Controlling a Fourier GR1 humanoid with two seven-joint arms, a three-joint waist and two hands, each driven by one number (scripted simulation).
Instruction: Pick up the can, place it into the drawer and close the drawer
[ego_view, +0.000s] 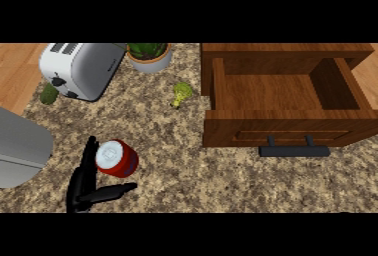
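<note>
A red can (117, 158) with a white lid stands on the speckled counter, left of centre. My left hand (83, 184) comes in from the lower edge just left of it. Its fingers (89, 152) stretch straight up along the can's left side, and the thumb (117, 190) points right below the can. The hand is open and the can stands uncovered. At the upper right the wooden drawer (221, 85) is pulled out and nothing lies inside; its black handle (294, 150) faces me. My right hand does not show.
A silver toaster (77, 67) and a potted plant (150, 55) stand at the back left. A small green vegetable (181, 94) lies between can and drawer, another green item (49, 93) beside the toaster. A large grey rounded shape (18, 147) fills the left edge.
</note>
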